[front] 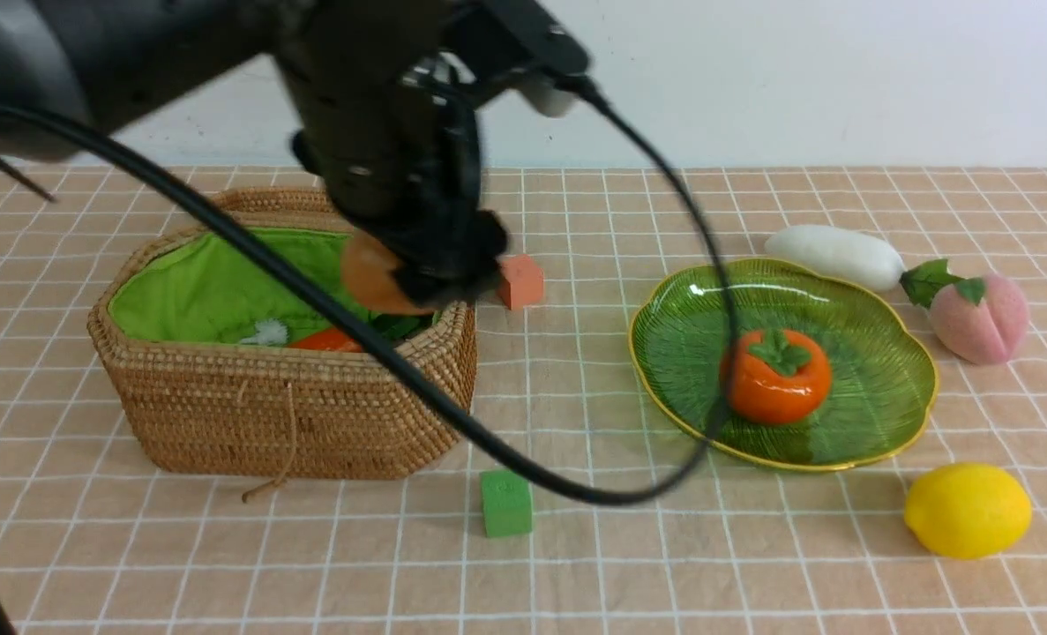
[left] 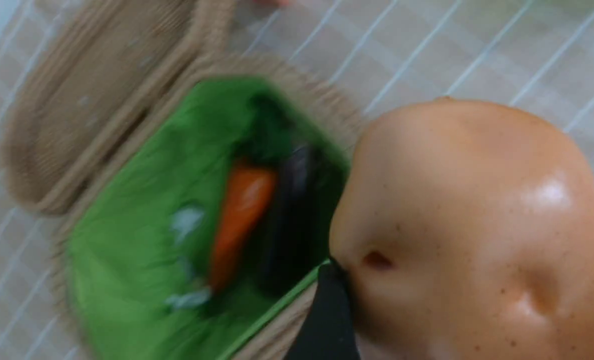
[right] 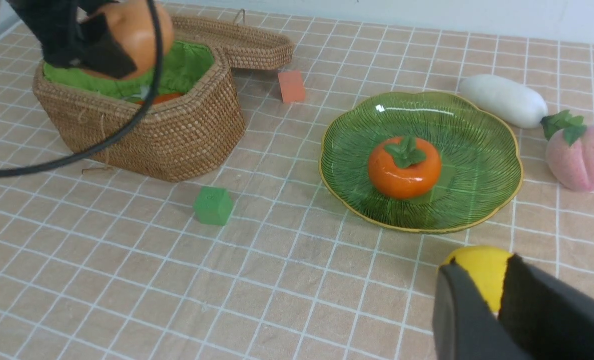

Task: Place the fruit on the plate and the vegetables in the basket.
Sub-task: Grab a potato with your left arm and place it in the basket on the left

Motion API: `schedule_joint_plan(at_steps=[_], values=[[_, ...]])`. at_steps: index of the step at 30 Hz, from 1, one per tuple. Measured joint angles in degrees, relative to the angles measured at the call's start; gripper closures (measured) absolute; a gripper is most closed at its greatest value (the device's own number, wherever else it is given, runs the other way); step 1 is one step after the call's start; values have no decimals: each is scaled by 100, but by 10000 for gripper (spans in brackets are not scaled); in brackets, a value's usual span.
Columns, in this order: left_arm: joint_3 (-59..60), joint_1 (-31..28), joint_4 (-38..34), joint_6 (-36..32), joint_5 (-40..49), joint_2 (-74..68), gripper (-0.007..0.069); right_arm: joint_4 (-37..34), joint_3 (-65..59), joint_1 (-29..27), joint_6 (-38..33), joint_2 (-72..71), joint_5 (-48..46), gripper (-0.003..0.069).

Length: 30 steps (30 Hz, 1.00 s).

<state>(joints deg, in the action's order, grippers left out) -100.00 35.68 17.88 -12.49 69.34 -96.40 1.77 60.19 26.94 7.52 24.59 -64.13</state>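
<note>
Nearest, the lemon (front: 968, 510) lies at four o'clock of the plate (front: 876, 388). It shows just past my right gripper (right: 482, 280), and those jaws are slightly parted. The persimmon (front: 776, 377) sits mid-plate. Off at nine o'clock, my left gripper (front: 417, 282) is open around the potato (front: 369, 275), above the three-o'clock rim of the basket (front: 285, 414). The carrot (front: 329, 340) and, I think, the blurred eggplant (left: 289, 220) lie inside. Farther off, the peach (front: 980, 319) at two o'clock and the radish (front: 836, 256) at one o'clock lie outside the plate. The step in hand is dropping the potato. I judge I should shift inward over the lining.
</note>
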Motion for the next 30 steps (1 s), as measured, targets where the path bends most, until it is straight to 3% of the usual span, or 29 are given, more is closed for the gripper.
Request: schedule_joint_plan(at_steps=[4, 11, 17, 25, 30], values=[[134, -997, -403, -1428, -380, -117, 15, 0, 0, 0, 0, 0, 5, 517], [166, -1401, -584, -2286, -586, -683, 15, 0, 0, 0, 0, 0, 6, 517], [180, -1415, -502, -2215, -786, -943, 15, 0, 0, 0, -5, 0, 18, 517], [180, -1415, -273, -1080, -666, -837, -43, -24, 0, 0, -5, 271, 18, 517], [180, -1286, -129, -505, -592, -350, 70, -133, 0, 0, -5, 776, 22, 517]])
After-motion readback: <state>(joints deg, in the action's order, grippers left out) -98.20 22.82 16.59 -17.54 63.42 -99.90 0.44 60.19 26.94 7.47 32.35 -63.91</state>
